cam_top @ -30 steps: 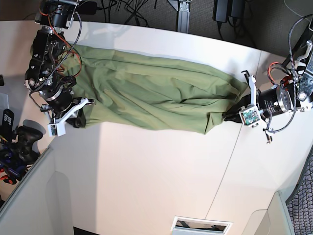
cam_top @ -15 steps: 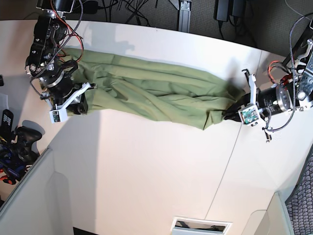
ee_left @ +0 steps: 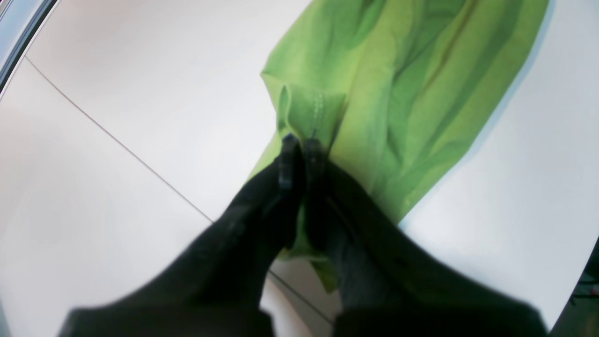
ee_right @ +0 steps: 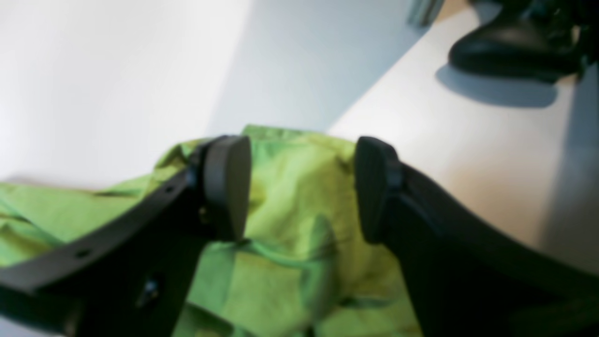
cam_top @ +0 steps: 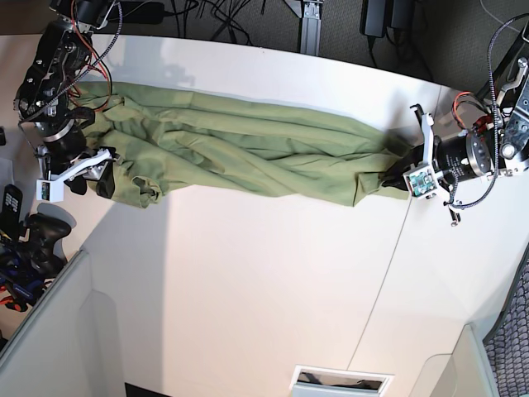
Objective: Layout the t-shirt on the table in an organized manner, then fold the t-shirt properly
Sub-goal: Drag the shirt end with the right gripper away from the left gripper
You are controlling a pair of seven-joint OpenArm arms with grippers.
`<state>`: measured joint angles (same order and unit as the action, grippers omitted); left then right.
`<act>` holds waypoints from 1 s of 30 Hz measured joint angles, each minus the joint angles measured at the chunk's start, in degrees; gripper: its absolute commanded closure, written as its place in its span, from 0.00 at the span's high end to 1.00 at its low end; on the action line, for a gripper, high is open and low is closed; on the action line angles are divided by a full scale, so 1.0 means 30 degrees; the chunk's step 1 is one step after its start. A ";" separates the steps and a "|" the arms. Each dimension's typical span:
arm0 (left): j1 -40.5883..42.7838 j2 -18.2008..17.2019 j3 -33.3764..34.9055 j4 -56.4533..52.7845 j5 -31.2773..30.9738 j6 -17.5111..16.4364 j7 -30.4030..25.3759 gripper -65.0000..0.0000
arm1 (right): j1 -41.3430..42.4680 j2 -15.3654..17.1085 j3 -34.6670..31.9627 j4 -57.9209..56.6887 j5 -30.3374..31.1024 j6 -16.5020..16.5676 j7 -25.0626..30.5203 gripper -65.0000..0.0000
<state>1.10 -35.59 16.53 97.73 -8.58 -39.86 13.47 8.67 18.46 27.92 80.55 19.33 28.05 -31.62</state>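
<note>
While the soft, wrinkly green t-shirt point(cam_top: 248, 157) lies stretched in a long bunch across the big white bench point(cam_top: 264, 289), the left tool point(ee_left: 302, 142) is pressed together, pinching one end (a stitched hem). At the other end, the right tool point(ee_right: 299, 187) is spread wide above the cloth, holding nothing.
</note>
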 measured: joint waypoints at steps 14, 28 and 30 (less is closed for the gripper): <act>0.0044 0.0007 0.0000 -0.0007 -0.0029 -0.0007 0.0000 0.00 | 0.3781 -0.1399 -0.1027 -0.7665 -0.1559 -0.0131 0.1370 0.54; 0.0044 0.0000 0.0000 -0.0007 -0.0029 0.0000 -0.0007 0.00 | 0.4131 -0.1355 -0.1290 -0.8211 -0.2375 -0.0211 0.1945 0.00; 0.0036 0.0007 0.0000 -0.0007 -0.0022 -0.0007 0.0000 0.00 | 0.4080 -0.1355 -0.1304 -0.7686 -0.2171 -0.0211 0.1923 0.00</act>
<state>1.21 -35.57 16.53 97.71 -8.64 -39.88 13.47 20.91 14.39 24.01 57.49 12.82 27.42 -25.85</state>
